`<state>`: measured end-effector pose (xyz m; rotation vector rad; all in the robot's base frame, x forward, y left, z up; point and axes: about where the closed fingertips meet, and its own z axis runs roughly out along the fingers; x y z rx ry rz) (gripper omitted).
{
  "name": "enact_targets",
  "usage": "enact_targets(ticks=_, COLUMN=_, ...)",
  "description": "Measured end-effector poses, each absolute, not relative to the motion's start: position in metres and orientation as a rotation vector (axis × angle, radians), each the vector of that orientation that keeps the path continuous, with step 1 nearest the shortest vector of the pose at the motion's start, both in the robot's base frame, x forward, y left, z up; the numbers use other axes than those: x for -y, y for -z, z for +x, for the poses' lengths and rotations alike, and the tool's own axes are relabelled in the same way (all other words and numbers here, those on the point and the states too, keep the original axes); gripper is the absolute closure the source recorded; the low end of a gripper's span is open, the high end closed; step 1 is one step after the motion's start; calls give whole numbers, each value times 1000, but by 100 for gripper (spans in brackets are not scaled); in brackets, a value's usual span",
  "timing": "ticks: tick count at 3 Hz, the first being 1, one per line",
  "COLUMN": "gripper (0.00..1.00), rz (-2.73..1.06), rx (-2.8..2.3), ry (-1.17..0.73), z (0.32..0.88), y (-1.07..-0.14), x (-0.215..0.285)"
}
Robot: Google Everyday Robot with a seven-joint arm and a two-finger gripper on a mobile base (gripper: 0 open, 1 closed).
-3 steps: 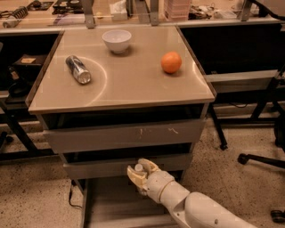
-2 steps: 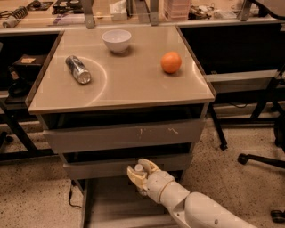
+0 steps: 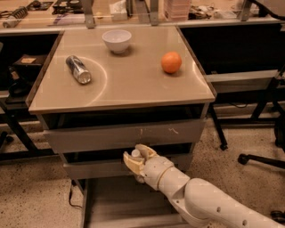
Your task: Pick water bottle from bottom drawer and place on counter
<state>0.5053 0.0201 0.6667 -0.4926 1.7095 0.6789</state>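
Note:
My gripper (image 3: pixel 135 161) is in front of the middle drawer front, above the open bottom drawer (image 3: pixel 111 205). Its cream fingers (image 3: pixel 132 165) are closed around the water bottle (image 3: pixel 135 153). Only the bottle's white cap shows between them; the rest is hidden by the hand. The arm reaches in from the lower right. The beige counter (image 3: pixel 133 87) lies above, higher than the gripper.
On the counter lie a silver can (image 3: pixel 78 69) at the left, a white bowl (image 3: pixel 117 40) at the back and an orange (image 3: pixel 171 62) at the right. A cluttered bench (image 3: pixel 133 13) runs behind. A chair base (image 3: pixel 262 160) stands at the right.
The gripper with the bottle has risen a little, from just above the bottom drawer to the middle drawer front. Nothing on the counter moved.

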Motion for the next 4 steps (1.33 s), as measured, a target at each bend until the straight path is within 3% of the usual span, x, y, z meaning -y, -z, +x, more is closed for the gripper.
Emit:
enact_targets(ticks=3, gripper=100, rz=-611, rx=-1677, ry=-610, z=502, y=-802, x=-39)
enact_targets(ticks=4, gripper=100, rz=-611, rx=-1677, ry=-610, z=502, y=-802, x=-39)
